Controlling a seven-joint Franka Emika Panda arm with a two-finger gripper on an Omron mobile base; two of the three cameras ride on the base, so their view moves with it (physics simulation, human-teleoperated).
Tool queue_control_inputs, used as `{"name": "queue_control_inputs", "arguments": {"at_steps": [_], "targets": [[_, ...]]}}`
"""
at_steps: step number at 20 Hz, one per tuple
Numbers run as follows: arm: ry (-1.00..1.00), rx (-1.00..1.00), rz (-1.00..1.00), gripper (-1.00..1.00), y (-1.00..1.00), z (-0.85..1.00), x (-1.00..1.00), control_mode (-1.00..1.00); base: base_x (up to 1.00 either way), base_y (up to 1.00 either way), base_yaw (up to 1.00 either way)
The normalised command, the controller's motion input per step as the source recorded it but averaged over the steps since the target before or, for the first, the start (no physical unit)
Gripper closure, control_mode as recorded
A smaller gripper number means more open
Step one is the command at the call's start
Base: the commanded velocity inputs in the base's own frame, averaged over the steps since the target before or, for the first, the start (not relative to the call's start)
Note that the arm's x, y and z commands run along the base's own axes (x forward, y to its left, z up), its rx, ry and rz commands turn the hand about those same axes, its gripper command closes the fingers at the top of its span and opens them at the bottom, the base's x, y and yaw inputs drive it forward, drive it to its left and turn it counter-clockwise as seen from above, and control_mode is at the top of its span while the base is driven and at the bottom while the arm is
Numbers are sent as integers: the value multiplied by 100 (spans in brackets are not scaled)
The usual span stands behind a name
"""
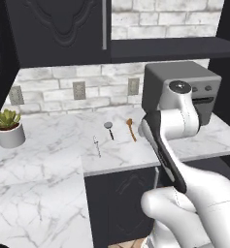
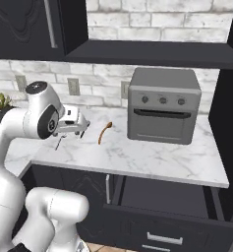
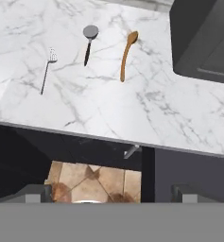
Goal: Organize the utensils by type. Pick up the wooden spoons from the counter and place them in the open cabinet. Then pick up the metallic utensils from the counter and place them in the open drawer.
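- Marble-white surface point(image 1: 48, 160) carries three utensils in a loose row, well apart from the grey toaster oven point(image 2: 163, 105) standing at its right end.
- Black open cabinet point(image 1: 165, 48) overhead shows a dark shelf with nothing on the part I can see; the panel door point(image 1: 58, 29) to the left is a neighbouring cabinet's, closed.
- Open drawer point(image 2: 162, 197) is pulled out below the oven; its inside looks dark and bare from here.
- White hand point(image 2: 72, 123) hovers above the front of the surface, jaws spread wide, holding nothing.
- Wooden spoon point(image 3: 128, 54) lies rightmost, its bowl toward the wall; I judge it the first pick, so the hand must travel forward, drop over the handle and close.
- Grey-headed ladle point(image 3: 89, 41) lies just left of it.
- Thin silver utensil point(image 3: 47, 69) lies furthest left.
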Motion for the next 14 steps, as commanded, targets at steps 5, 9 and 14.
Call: {"name": "queue_control_inputs", "arguments": {"at_steps": [5,9,14], "targets": [[14,0,-1,-100,1,-39,58,-100,0,0,0],[0,3,0,-100,-1,-25,51,-100,0,0,0],[-1,0,-1,-100,-1,-50,37,-100,0,0,0]]}}
